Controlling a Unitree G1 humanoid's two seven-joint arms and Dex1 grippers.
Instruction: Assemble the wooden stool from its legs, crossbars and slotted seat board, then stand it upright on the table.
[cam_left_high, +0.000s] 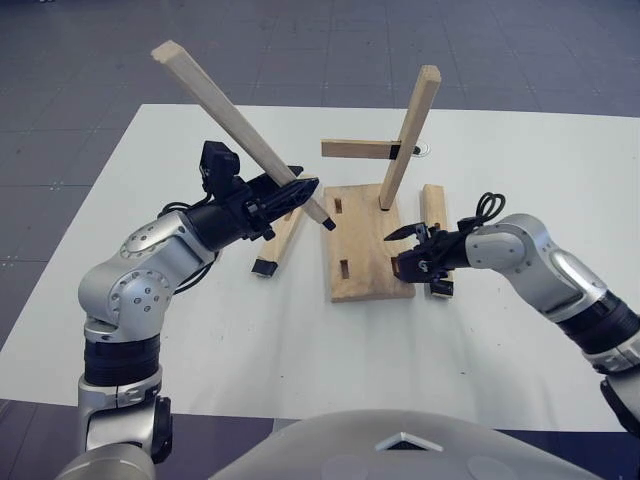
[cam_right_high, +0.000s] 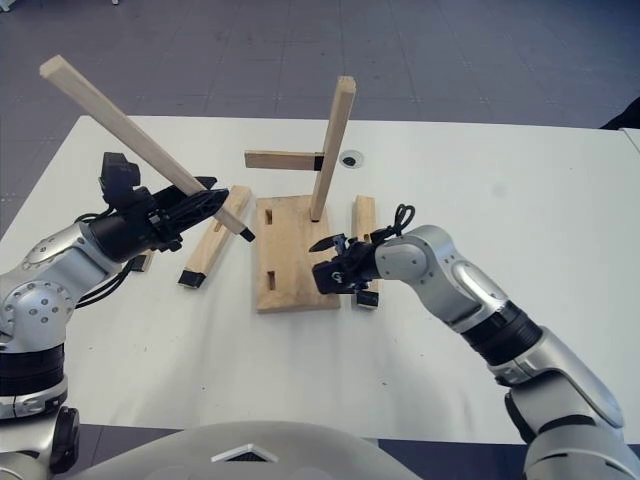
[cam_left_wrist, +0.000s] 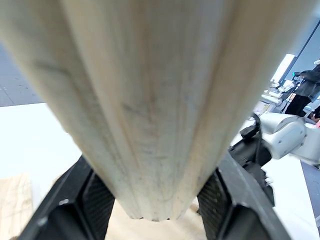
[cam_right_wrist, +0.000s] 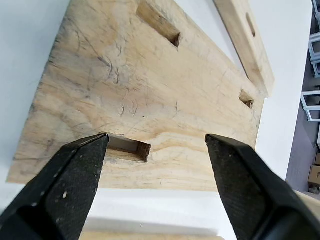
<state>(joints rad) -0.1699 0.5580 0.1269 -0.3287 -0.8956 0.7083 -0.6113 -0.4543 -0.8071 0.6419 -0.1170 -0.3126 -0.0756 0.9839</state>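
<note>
Seat board: lies flat in the middle of the white surface, slots facing up.
Upright leg: stands in the board's far right slot, leaning slightly.
Crossbar: juts out to the left from about midway up the upright leg.
Held leg: tilted in the air, its top end up and to the left. Its black-tipped lower end is close over the board's far left corner; contact cannot be told.
Left tool: clamped on the held leg near its lower end, fingers pressed to opposite sides.
Right tool: fingers wide apart, gripping nothing, at the board's right edge over the near right slot.
Left loose leg: flat on the surface just left of the board, under the left tool.
Right loose leg: flat just right of the board, partly behind the right tool.
</note>
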